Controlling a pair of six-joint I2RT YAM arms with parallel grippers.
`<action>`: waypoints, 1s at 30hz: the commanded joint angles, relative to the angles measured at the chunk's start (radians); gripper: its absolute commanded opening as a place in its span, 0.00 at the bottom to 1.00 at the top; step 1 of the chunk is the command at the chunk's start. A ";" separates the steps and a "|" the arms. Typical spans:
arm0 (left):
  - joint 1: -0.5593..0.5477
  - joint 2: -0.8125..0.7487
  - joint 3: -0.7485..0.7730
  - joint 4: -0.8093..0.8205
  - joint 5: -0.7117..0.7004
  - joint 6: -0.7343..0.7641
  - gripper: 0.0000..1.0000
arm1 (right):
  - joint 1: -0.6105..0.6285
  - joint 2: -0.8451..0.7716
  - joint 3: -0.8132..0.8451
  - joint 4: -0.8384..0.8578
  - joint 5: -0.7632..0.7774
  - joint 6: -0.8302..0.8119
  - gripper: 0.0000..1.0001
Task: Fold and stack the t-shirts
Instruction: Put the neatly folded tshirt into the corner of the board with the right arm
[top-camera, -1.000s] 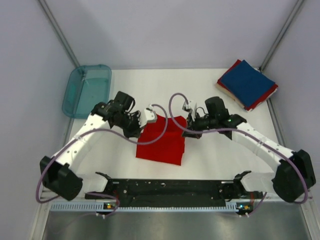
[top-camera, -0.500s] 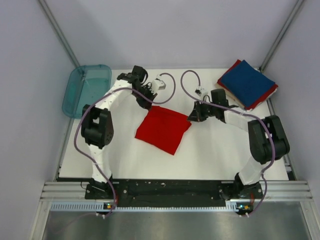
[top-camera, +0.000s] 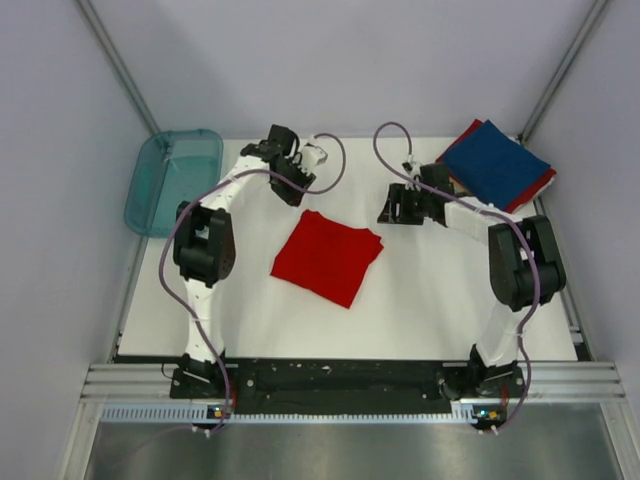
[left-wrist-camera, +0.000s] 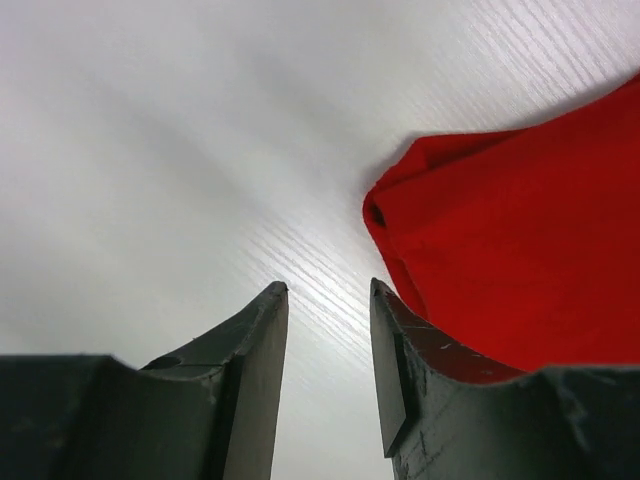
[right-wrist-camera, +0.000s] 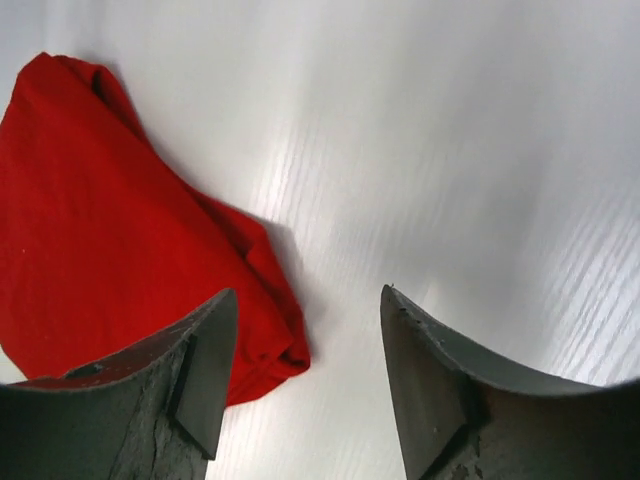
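A folded red t-shirt (top-camera: 327, 256) lies flat in the middle of the white table (top-camera: 440, 300). Its far corner shows in the left wrist view (left-wrist-camera: 520, 260), and its right corner in the right wrist view (right-wrist-camera: 110, 240). My left gripper (top-camera: 297, 190) (left-wrist-camera: 328, 290) hovers just beyond the shirt's far corner, open, with only bare table between its fingers. My right gripper (top-camera: 389, 213) (right-wrist-camera: 310, 295) stands open to the right of the shirt's right corner and holds nothing. At the back right, a folded navy blue t-shirt (top-camera: 495, 163) lies on top of a red one (top-camera: 530, 194).
A translucent teal tray (top-camera: 172, 180) sits at the back left corner. Both arms reach far over the table from their bases on the black rail (top-camera: 340, 380) at the near edge. Grey walls close in the sides and the back.
Both grippers carried the red shirt's edge away from the near side, then opened and let go. They now stand just off its corners, and the shirt lies folded flat.
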 joint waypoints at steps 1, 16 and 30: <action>0.010 -0.167 -0.094 0.064 0.004 -0.073 0.43 | 0.017 -0.109 -0.059 -0.095 0.047 0.136 0.61; 0.002 -0.251 -0.575 0.114 0.140 -0.089 0.35 | 0.092 0.047 -0.202 0.247 -0.154 0.480 0.72; 0.017 -0.195 -0.564 0.131 0.088 -0.070 0.31 | 0.095 0.204 -0.144 0.529 -0.317 0.692 0.28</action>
